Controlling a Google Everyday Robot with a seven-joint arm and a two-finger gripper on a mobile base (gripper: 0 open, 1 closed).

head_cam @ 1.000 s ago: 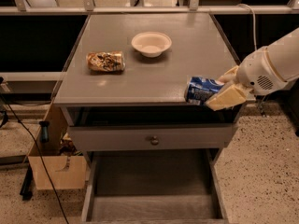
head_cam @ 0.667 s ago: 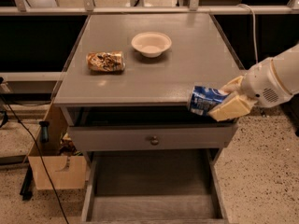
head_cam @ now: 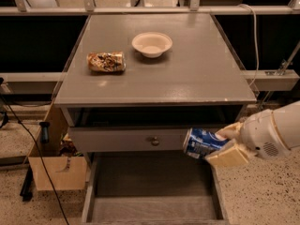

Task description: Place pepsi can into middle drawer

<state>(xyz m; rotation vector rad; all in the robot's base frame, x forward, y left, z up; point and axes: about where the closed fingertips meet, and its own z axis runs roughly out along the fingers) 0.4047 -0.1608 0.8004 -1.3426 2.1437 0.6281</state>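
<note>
Two cans are in view. The pepsi can [head_cam: 201, 143] is a smooth blue cylinder with white markings and a silver end. It is clamped sideways between the two flat tan fingers of the end effector [head_cam: 217, 146], one finger above it and one below. It hangs in the air over the right side of the middle drawer [head_cam: 150, 191], in front of the right end of the knobbed drawer [head_cam: 122, 138]. The second can [head_cam: 106, 61], patterned tan and brown, lies on its side on the desk [head_cam: 197, 78], left of a single round white bowl [head_cam: 152, 44].

Two drawers show. The middle drawer is pulled out, wide and shallow, with a bare flat grey floor and thin low walls. The one above it has a plain grey front with one small round knob [head_cam: 154, 141]. One open cardboard box [head_cam: 51, 172] sits on the speckled floor to the left.
</note>
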